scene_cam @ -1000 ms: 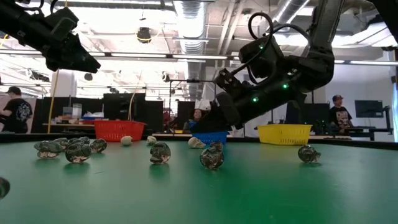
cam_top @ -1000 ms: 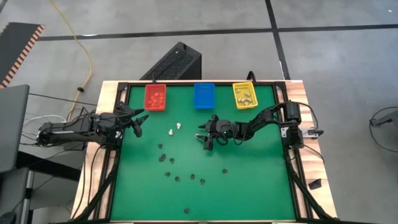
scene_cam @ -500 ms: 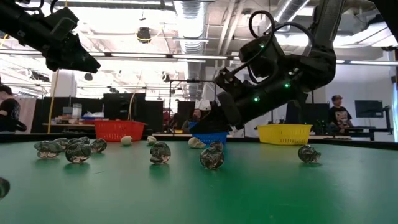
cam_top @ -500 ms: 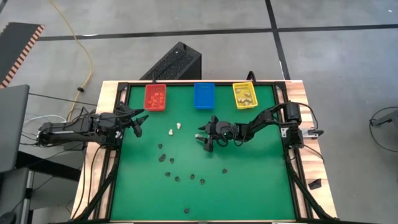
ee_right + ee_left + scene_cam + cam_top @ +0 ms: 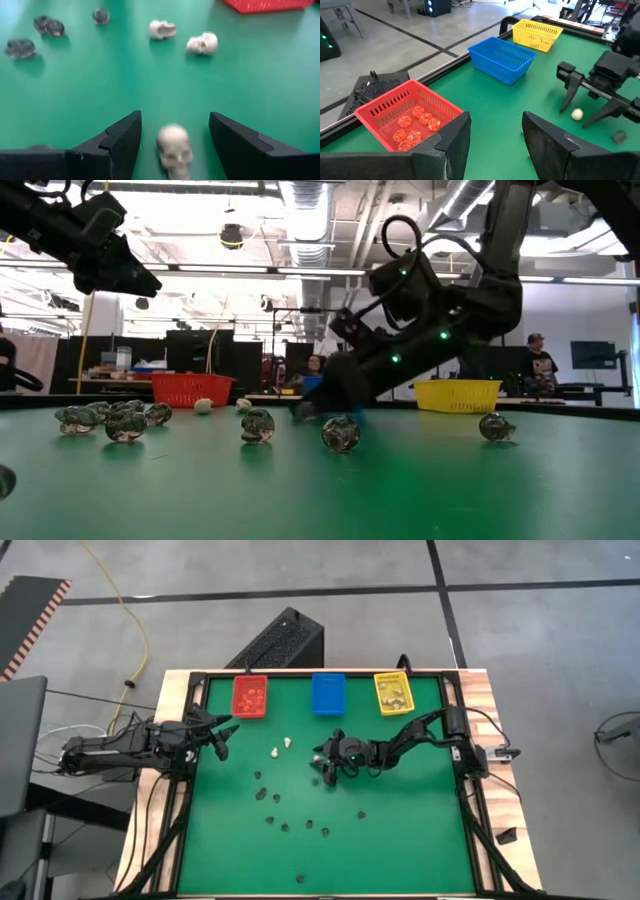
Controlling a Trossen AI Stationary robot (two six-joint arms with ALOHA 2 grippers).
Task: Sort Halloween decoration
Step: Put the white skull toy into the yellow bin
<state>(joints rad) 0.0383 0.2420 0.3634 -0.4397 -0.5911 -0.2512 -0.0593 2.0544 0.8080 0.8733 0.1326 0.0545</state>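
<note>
**Right gripper over a cream skull, fingers apart**

The right gripper (image 5: 322, 762) is low over the green table (image 5: 400, 840), close to its centre. Its two dark fingers (image 5: 120, 137) stand wide apart, and one cream-white skull (image 5: 174, 146) lies on the mat between them, not clamped. Two more white skulls (image 5: 183, 37) lie further out, toward ten o'clock from the centre, near the red bin (image 5: 250, 696).

The black trinkets (image 5: 290, 810) are scattered from the centre toward seven o'clock, well apart from the bins. Orange pieces (image 5: 415, 125) already lie in the red bin. The blue bin (image 5: 328, 693) sits at twelve o'clock, and the yellow bin (image 5: 393, 693) at one o'clock holds some pieces too.

The left gripper (image 5: 218, 735) hangs raised at the nine o'clock edge, its fingers (image 5: 452, 142) apart and holding nothing.
</note>
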